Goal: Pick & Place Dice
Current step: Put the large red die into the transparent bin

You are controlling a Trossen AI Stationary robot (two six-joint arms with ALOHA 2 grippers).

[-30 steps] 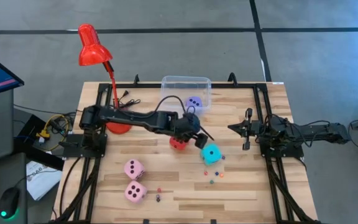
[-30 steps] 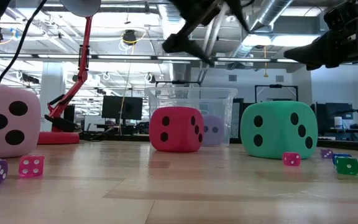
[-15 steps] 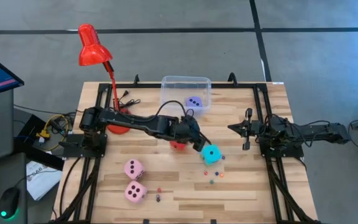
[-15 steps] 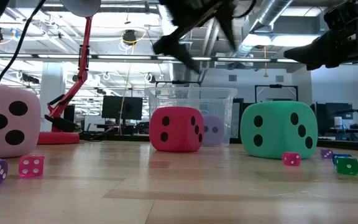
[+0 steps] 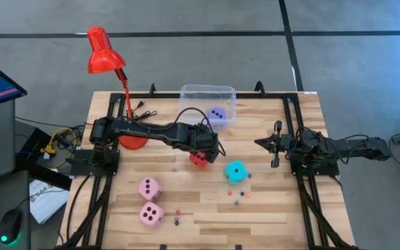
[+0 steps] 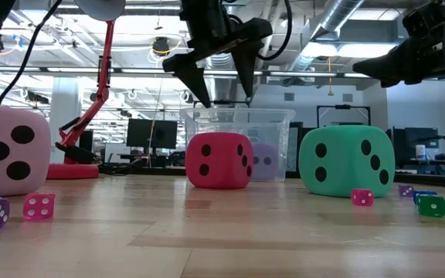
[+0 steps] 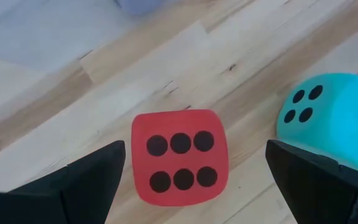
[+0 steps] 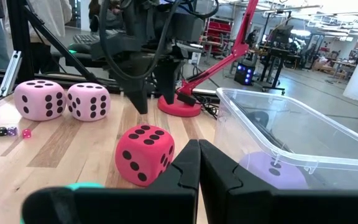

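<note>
- Wooden table (image 5: 269, 215) is carrying a red die (image 5: 198, 160) below the open left jaws.
- Cyan die (image 5: 236, 171) is lying beside them.
- Two pink dice (image 5: 150, 201) and a clear bin (image 5: 207, 97) are sitting farther off.

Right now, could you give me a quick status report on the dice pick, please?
Left gripper open, hovering above red die. Right gripper shut, parked at table's right side. Lavender die in clear bin. Cyan die close beside red.

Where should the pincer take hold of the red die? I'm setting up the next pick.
Grip the red die across two opposite side faces, coming straight down from above. It sits flat on the table with its six-pip face up, and the open left pincer hangs above it. The cyan die stands apart, leaving room.
</note>
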